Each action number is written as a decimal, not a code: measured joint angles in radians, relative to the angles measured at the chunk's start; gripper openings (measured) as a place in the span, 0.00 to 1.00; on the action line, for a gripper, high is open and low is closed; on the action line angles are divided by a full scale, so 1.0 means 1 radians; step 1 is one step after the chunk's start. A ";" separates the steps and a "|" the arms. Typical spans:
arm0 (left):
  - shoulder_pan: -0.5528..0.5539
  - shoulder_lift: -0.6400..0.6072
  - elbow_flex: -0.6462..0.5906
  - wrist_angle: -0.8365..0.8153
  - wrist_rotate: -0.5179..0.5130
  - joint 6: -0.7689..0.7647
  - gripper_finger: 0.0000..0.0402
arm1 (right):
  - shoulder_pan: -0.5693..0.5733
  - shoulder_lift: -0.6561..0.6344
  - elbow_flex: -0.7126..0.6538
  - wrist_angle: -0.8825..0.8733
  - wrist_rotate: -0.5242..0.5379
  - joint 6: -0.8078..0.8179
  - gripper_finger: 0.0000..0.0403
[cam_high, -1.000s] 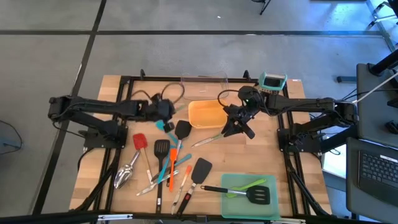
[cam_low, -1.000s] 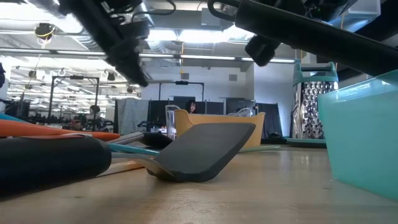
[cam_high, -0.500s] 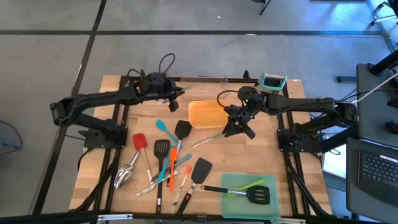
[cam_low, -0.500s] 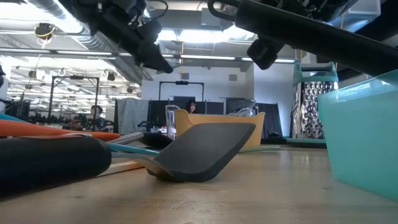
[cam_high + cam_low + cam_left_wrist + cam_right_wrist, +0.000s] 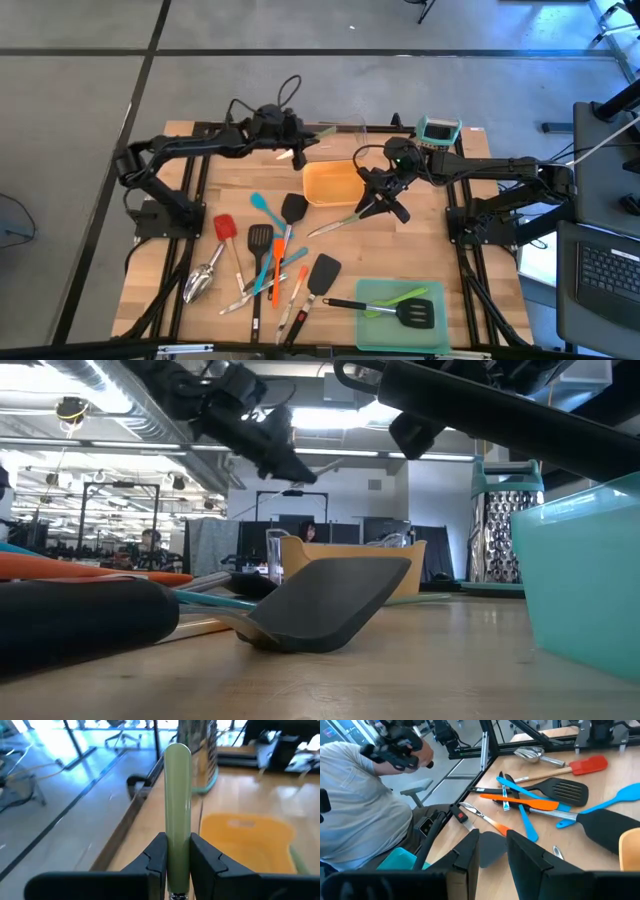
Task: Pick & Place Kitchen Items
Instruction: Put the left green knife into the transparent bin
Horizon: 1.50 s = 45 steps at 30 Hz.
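Swinging from the utensil pile to the tabletop's far edge, the left gripper now hangs beside the clear tray; the right gripper hovers by the orange tray. Left wrist view: fingers pinch a green handle. Right wrist view: fingers spread.

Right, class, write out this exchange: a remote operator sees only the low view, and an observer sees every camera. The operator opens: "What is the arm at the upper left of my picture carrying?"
Observer: That is the left gripper. Its fingers are shut on a pale green handle.
Operator: Where is it over the table?
Observer: Toward the back, by the clear tray, just beyond the orange tray.
Operator: And the other arm?
Observer: The right gripper hangs beside the orange tray, with its fingers open.
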<state>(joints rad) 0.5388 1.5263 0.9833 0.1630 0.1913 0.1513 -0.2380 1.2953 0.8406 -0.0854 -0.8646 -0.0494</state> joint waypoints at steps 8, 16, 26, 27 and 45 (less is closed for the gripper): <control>-0.003 0.036 0.145 -0.063 0.043 0.027 0.11 | 0.016 0.000 0.000 0.000 0.000 -0.023 0.25; -0.007 0.031 0.156 -0.134 0.073 0.028 0.11 | 0.060 0.000 0.000 -0.012 0.103 -0.026 0.25; -0.006 0.031 0.156 -0.147 0.073 0.030 0.11 | 0.071 0.000 0.000 -0.027 0.135 -0.025 0.25; -0.006 0.031 0.156 -0.148 0.073 0.030 0.11 | 0.071 0.000 0.000 -0.027 0.135 -0.025 0.25; -0.009 0.031 0.156 -0.150 0.076 0.024 0.11 | 0.076 0.000 0.000 -0.039 0.240 -0.056 0.25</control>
<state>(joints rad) 0.5301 1.5570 1.1393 0.0135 0.2675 0.1752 -0.1616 1.2953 0.8406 -0.1242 -0.6248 -0.1051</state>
